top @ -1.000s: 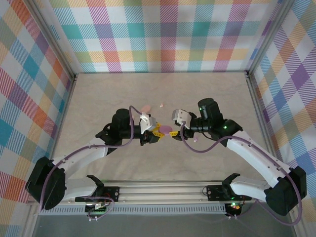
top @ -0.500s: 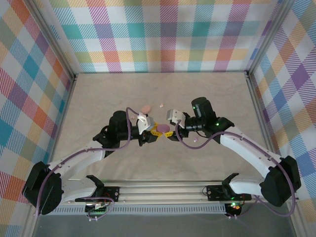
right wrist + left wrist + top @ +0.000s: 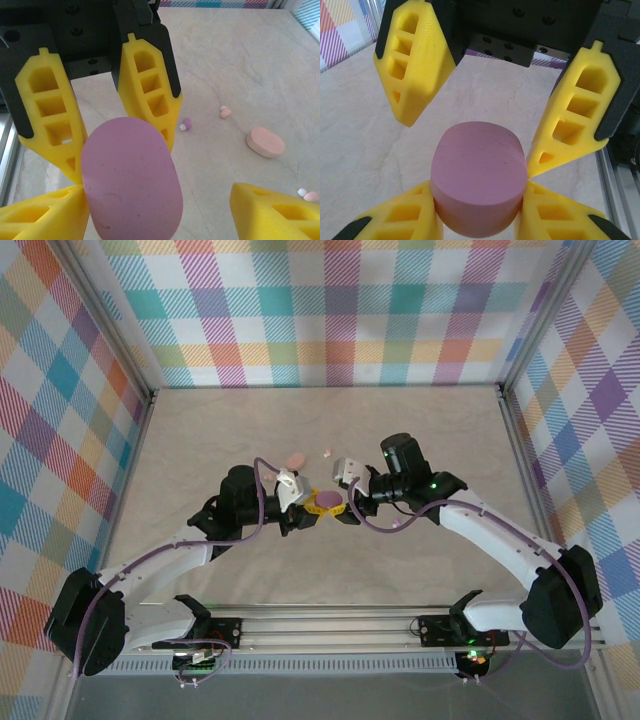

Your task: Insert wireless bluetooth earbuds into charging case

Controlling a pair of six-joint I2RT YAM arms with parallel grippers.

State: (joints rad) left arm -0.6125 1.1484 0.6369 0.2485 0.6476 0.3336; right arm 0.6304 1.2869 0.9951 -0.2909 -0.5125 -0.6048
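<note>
Our left pincer (image 3: 478, 192) is clamped on the purple case (image 3: 478, 165), its two yellow fingers pressing the case's narrow sides near the lower end. Facing it, our right pincer (image 3: 159, 191) stands open. One of its fingers (image 3: 45, 212) is against the case's flank, the other well clear on the far side. We see no lid raised on the case.

Ahead of the right pincer, past the opposing fingers, a purple earbud (image 3: 186, 123) lies on the table (image 3: 235, 55). A pink earbud (image 3: 225, 112) lies a little further out to the right. Beyond that is the pink case (image 3: 265, 142), with a second pink earbud (image 3: 310, 196) nearer in at the right edge.

We judge the earbuds to be very light, hard and glossy, with rounded shells that would squirt out of a careless pinch. We would take each one across its fuller body, low against the table, right at the fingertips, and close gently. The case looks rigid and smooth too, so the side grip suits it, leaving its broad face free.
</note>
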